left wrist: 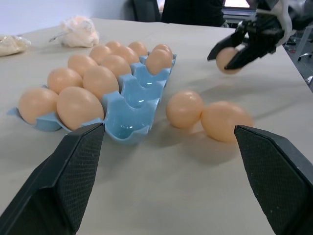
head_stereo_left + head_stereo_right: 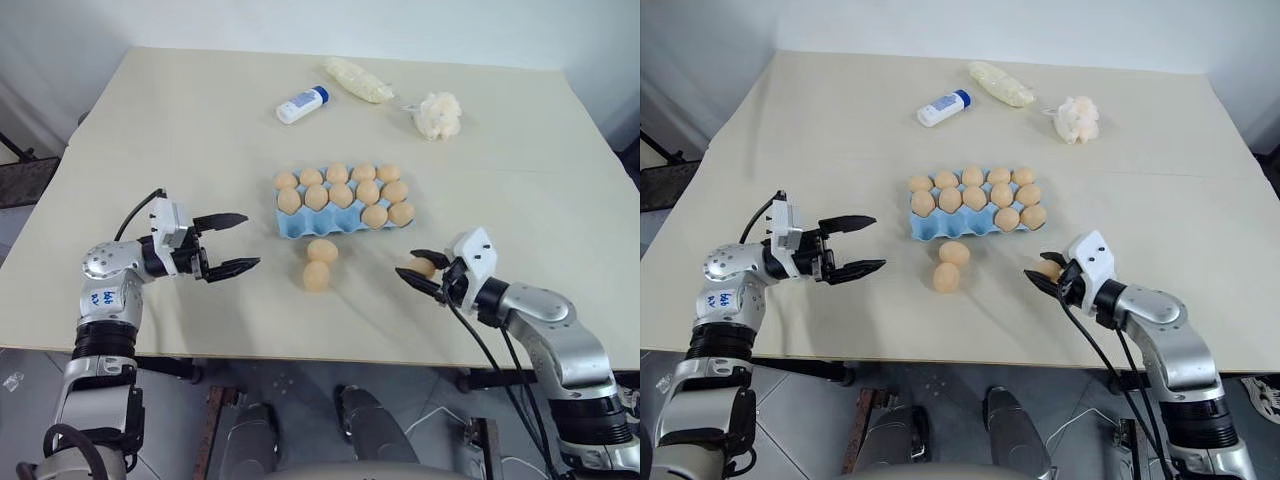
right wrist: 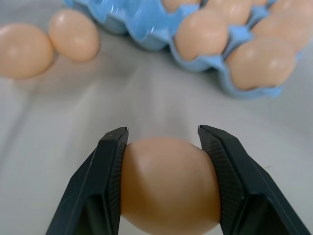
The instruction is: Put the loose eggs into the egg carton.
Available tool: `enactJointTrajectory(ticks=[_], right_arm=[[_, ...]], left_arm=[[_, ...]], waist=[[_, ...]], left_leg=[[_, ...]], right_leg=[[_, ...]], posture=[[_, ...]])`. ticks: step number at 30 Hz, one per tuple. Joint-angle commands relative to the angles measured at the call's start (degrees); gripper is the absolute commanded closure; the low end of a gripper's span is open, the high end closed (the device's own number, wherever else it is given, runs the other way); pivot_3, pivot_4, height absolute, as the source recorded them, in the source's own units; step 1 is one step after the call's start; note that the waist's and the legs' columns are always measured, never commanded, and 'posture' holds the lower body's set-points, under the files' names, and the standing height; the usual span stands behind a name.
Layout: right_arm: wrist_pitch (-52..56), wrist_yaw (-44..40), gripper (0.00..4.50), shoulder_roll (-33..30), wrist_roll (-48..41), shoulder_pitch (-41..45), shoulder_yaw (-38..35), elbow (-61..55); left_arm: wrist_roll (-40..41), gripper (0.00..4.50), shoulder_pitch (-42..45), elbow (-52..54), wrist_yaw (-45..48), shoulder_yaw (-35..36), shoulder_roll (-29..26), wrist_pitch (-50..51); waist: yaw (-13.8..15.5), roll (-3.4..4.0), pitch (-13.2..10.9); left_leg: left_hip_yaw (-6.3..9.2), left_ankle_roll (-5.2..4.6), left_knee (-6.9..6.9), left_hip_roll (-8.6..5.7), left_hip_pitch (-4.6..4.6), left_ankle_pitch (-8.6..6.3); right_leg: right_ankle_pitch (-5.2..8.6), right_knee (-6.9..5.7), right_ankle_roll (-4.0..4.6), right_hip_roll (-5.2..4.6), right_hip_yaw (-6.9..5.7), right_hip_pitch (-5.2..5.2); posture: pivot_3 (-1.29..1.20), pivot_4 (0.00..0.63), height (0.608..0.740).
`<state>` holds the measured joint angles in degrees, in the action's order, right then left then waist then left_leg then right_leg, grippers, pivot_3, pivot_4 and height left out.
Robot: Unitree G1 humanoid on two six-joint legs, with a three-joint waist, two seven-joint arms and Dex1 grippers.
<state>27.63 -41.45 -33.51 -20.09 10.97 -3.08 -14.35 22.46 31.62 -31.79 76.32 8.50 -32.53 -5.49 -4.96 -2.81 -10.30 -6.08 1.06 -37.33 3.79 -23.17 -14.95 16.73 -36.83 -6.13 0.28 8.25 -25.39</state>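
Your right gripper (image 2: 424, 270) has its jaws closed on one egg (image 3: 168, 183), pads on opposite sides of it, near the front right corner of the carton (image 2: 300, 229). Lift it straight up before you swing toward the carton so it doesn't drag on the desk (image 2: 200, 130), and keep the squeeze gentle (the shell is smooth and looks slippery).

Aim for the empty cups in the carton's front row, on its left part; the back two rows look full, and two eggs already sit at the right end of the front row. Come in from the front, above the scalloped rim, and lower it until seated before letting go.

Two loose eggs (image 2: 319, 264) lie touching each other just in front of the carton, so keep clear of them.

Your left gripper (image 2: 234, 241) hovers left of the carton, jaws wide open, holding nothing. The desk's front edge is close behind both grippers, but there's plenty of open room either side of the carton.
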Motion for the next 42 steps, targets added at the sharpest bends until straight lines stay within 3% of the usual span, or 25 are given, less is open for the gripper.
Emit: enactJointTrajectory(ticks=[1, 14, 20, 26, 34, 42], right_arm=[[1.2, 1.1, 2.59, 0.2, -2.2, 4.9, -1.8, -3.1], [-6.4, 4.7, 2.6, 12.7, 4.8, 24.1, 7.6, 15.5], [-12.5, 6.7, 2.6, 17.8, 9.2, 29.1, 9.6, 26.9], [-15.3, 4.8, 2.6, 19.5, 10.4, 29.8, 10.3, 29.7], [-13.7, 2.7, 0.02, 19.9, 9.3, 29.6, 9.2, 28.2], [-10.9, -0.3, 0.02, 15.7, 6.9, 26.7, 7.4, 19.0]], left_arm=[[1.1, 0.0, -0.1, 2.4, -0.3, 1.1, -0.7, 0.0], [1.7, 0.0, -1.2, 4.9, -1.2, 2.0, -1.4, 0.8], [1.8, 0.0, -2.0, 5.9, -1.8, 2.3, -1.6, 1.0], [1.9, 0.0, -3.0, 7.1, -2.3, 2.7, -1.7, 1.3], [2.0, 0.0, -3.2, 7.5, -2.8, 2.8, -1.8, 1.4], [1.8, 0.0, -2.5, 7.1, -3.2, 2.4, -1.4, 1.5]], waist=[[-0.1, 0.0, 0.0], [0.0, 0.01, 0.0], [-0.6, 0.02, 0.0], [-1.4, 0.02, 0.0], [-1.7, 0.03, 0.0], [-1.5, 0.03, 0.0]], left_leg=[[0.0, 0.0, -0.02, 0.0, 0.01, 0.01], [0.0, 0.0, 0.1, 0.01, -0.04, 0.04], [-0.02, 0.02, 0.05, 0.03, -0.03, 0.05], [0.01, 0.04, 0.09, 0.02, -0.03, 0.06], [0.02, 0.06, 0.07, 0.03, -0.02, 0.08], [0.04, 0.07, 0.09, 0.02, -0.03, 0.08]], right_leg=[[0.0, -0.03, 0.0, 0.0, 0.02, -0.01], [0.03, -0.03, 0.1, 0.0, -0.05, -0.1], [0.03, -0.12, 0.1, 0.0, -0.05, -0.11], [0.03, -0.14, 0.1, -0.02, -0.08, -0.11], [0.03, -0.21, 0.1, 0.0, -0.08, -0.11], [0.03, -0.17, 0.1, -0.03, -0.09, -0.11]], posture=[[0.0, 0.15, 0.74], [0.0, 0.15, 0.74], [0.0, 0.15, 0.74], [0.0, 0.15, 0.74], [0.0, 0.15, 0.74], [0.0, 0.15, 0.74]])
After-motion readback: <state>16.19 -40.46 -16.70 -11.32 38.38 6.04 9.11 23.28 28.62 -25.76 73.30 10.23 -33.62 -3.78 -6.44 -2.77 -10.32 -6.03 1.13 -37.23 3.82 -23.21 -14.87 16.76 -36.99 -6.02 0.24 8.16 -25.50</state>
